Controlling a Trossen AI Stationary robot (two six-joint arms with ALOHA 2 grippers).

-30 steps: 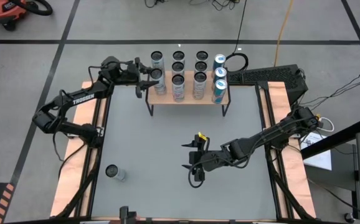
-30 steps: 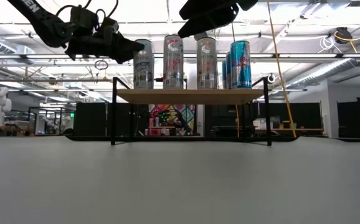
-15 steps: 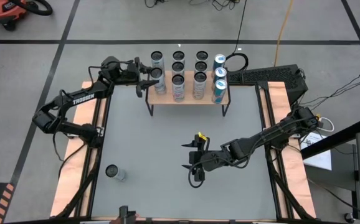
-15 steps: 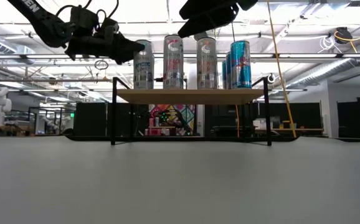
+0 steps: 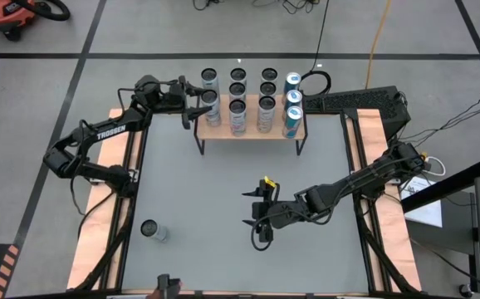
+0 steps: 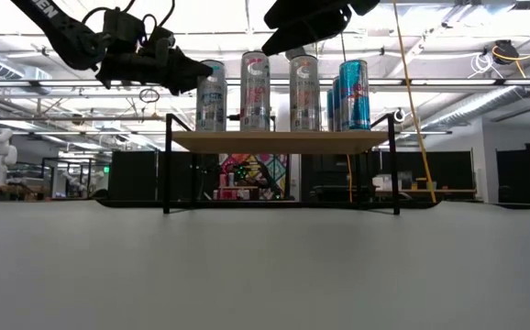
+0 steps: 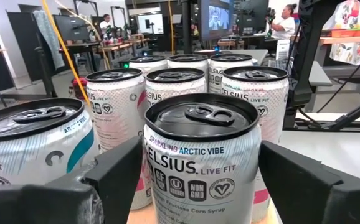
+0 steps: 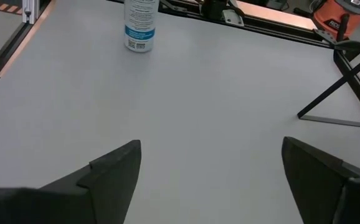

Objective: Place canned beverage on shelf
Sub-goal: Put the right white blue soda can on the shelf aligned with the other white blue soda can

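Shelf: the shelf (image 5: 248,130) stands at the far middle of the table (image 5: 223,191); light wood top on thin black legs; in the low view its plank (image 6: 279,139) sits level, raised above the grey surface
Cans on shelf: several upright cans in rows on the plank; silver ones to the left and middle, blue cans (image 5: 292,101) along the right end
Left gripper: the left gripper (image 5: 197,105) reaches in from the left at the shelf's left end, up at can height; its fingers (image 7: 114,171) stand to either side of the Celsius can (image 7: 202,165); a narrow gap shows between can and finger on each side, so the jaws are spread around it rather than pinching
Celsius can: upright on the plank at the left end of the shelf (image 6: 212,94), just beside its neighbours; label reads Sparkling Arctic Vibe
Right gripper: the right gripper (image 5: 257,218) hangs over the middle of the table, nearer than the shelf and well apart from it; fingers (image 8: 114,165) spread wide with nothing between them
Loose can: one more can (image 5: 150,229) stands upright on the near left part of the table, well apart from both grippers; the right wrist view shows its lower part (image 8: 141,26)
Room: people show far off beyond the cans in the left wrist view
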